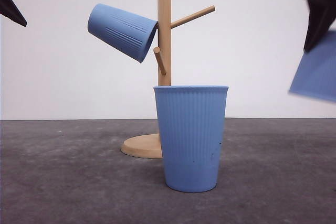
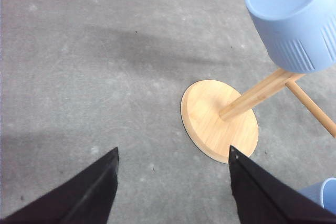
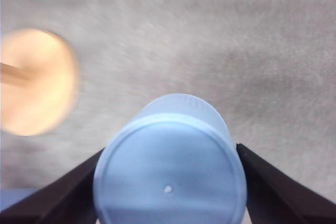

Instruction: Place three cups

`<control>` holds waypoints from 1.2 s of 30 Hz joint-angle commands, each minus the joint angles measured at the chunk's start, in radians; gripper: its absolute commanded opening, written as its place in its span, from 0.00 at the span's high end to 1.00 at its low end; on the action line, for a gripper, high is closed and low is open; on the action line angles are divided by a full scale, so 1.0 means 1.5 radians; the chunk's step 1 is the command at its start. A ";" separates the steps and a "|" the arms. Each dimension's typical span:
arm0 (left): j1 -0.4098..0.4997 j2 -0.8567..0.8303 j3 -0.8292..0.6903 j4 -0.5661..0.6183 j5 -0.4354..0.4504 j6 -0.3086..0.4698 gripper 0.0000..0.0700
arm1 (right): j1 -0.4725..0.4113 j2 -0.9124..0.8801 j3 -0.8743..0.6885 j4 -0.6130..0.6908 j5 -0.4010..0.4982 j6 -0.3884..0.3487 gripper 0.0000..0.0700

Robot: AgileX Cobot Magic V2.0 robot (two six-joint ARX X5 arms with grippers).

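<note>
One cup (image 1: 125, 31) is hanging mouth-first on a left peg of the wooden rack (image 1: 164, 35); another cup (image 1: 191, 137) is standing upright on the grey table (image 1: 63, 171), near side of the rack's base. The right gripper (image 3: 169, 182) is clasping the third cup (image 3: 170, 169) — raised at far right. The left gripper (image 2: 173, 182) is hovering spread apart — grasping nothing.

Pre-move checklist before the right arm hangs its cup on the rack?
1. Right gripper shut on the carried cup: ok.
2. Free peg on the upper right of the rack: ok.
3. Hung cup seated on its peg: ok.
4. Standing cup upright in front of the rack: ok, but close to the approach path.
5. Left gripper open, empty: ok.
6. Carried cup's mouth lined up with the peg: cannot tell, blurred.
</note>
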 commanded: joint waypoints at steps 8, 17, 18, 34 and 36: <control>-0.001 0.001 0.007 0.007 0.002 -0.001 0.46 | -0.090 -0.061 -0.007 0.038 -0.275 0.052 0.49; -0.001 0.001 0.007 0.007 0.002 -0.001 0.46 | -0.104 -0.069 -0.159 0.293 -0.438 0.213 0.49; -0.001 0.001 0.007 0.007 0.002 -0.001 0.46 | -0.104 -0.067 -0.165 0.322 -0.450 0.239 0.49; -0.001 0.001 0.007 0.008 0.002 -0.001 0.46 | -0.049 -0.022 -0.164 0.685 -0.461 0.573 0.49; -0.001 0.001 0.007 0.008 0.002 -0.001 0.46 | -0.035 -0.009 -0.159 0.692 -0.463 0.576 0.49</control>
